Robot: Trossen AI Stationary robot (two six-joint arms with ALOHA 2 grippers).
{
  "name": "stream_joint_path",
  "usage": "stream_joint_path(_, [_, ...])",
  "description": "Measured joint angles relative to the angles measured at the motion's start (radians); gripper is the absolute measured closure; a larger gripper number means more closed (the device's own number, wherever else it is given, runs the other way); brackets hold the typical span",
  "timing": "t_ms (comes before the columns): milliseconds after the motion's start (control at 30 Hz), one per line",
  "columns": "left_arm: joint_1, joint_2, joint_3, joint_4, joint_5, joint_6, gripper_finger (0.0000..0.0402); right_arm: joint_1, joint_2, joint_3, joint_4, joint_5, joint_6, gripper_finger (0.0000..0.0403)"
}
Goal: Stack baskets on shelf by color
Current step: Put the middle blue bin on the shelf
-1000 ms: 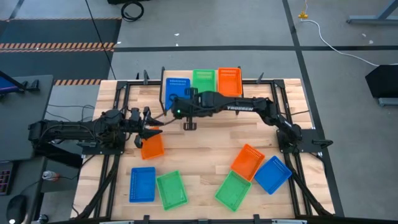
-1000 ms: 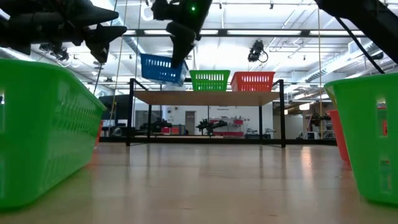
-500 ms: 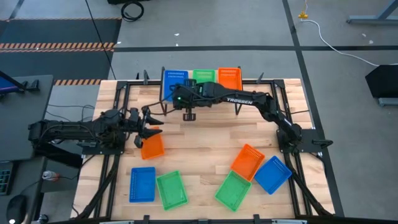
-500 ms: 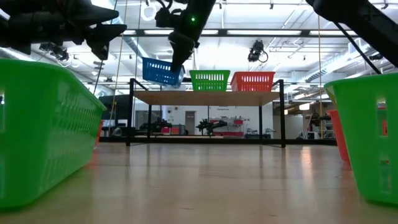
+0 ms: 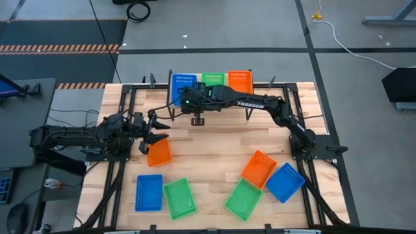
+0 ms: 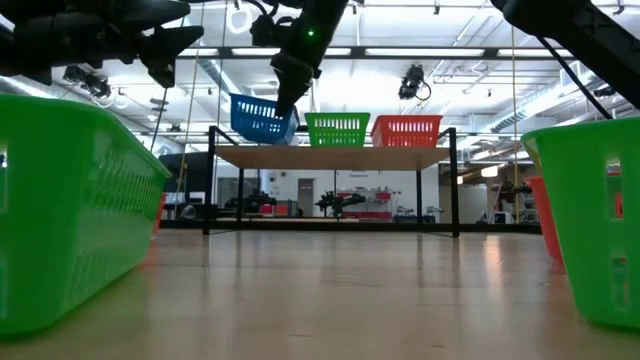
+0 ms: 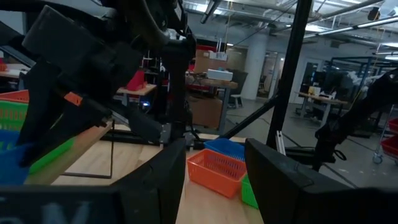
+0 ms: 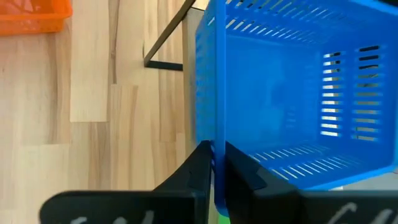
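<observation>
A blue basket [image 5: 183, 83] hangs tilted in my right gripper [image 5: 190, 101] over the left end of the shelf [image 6: 335, 157], seemingly just clear of the plank. A green basket [image 5: 212, 79] and an orange basket [image 5: 240, 81] stand on their bottoms on the shelf beside it. My left gripper [image 5: 158, 133] is open and hovers left of centre, high above another orange basket [image 5: 158, 152] that lies on the table. In the left wrist view its fingers [image 7: 155, 186] stand wide apart with nothing between them. My right gripper pinches the blue basket's near-side wall at its rim [image 8: 216, 134], one finger [image 8: 194, 169] outside and one finger [image 8: 241, 169] inside. It comes from above, slanting down. The basket [image 6: 258, 118] is tilted below the fingers, its far end higher.
Loose baskets lie on the table's near half: blue [image 5: 149, 192] and green [image 5: 179, 197] at the left, orange [image 5: 259, 168], green [image 5: 243, 197] and blue [image 5: 285, 182] at the right. Black frame bars run along both table sides. Bare wood lies at the centre.
My right gripper has carried the blue basket toward the table's far edge, a little farther over the shelf's left end, and lowered it slightly. The basket has stayed tilted in the hold.
</observation>
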Motion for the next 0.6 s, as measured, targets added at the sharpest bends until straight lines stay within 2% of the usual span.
stream_joint_path(367, [0.000, 0.000, 0.000, 0.013, 0.000, -0.001, 0.0230, 0.000, 0.000, 0.000, 0.005, 0.000, 0.003, 0.0324])
stream_joint_path(600, [0.000, 0.000, 0.000, 0.013, 0.000, -0.001, 0.0230, -0.009, 0.001, 0.000, 0.079, 0.000, 0.016, 0.0316])
